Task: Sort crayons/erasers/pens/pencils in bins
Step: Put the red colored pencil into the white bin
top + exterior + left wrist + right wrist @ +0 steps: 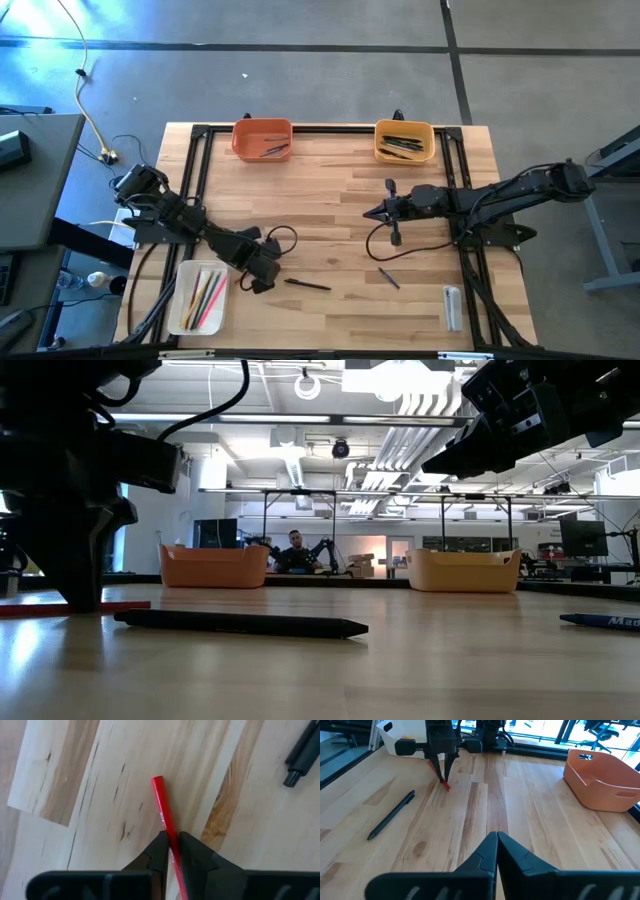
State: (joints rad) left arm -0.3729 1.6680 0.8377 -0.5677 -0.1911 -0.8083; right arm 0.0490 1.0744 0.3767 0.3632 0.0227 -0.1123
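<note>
1. The white bin [178,305] sits at the front left corner of the table [330,190], close to the edge. It already holds some pencils [205,298], red, green and yellow ones. I think it is the pencil home.

2. Just beside that bin, the left gripper [171,851] is down at the wood. Its two fingers are pinched narrow on a red pencil [164,812], near one end. The rest of the pencil sticks out in front and lies flat on the table. My guess is it grabs near the end so the pencil can be lifted and laid in the bin next to it. The trip is short, and nothing lies between.

3. A little to the right lies a black pen [307,285], flat on the wood, near the pencil but not touching it. The arm should lift straight up so it does not bump the pen.

4. At the back edge stand the orange bin [262,140] and the yellow-orange bin [404,141], both with dark sticks inside. They are well apart, with lots of bare wood in front of them.

5. The right gripper [496,840] waits over the middle right, fingers shut tight, holding nothing. A small dark stick [388,278] lies in front of it, and a clear block [452,307] rests near the front right edge.
</note>
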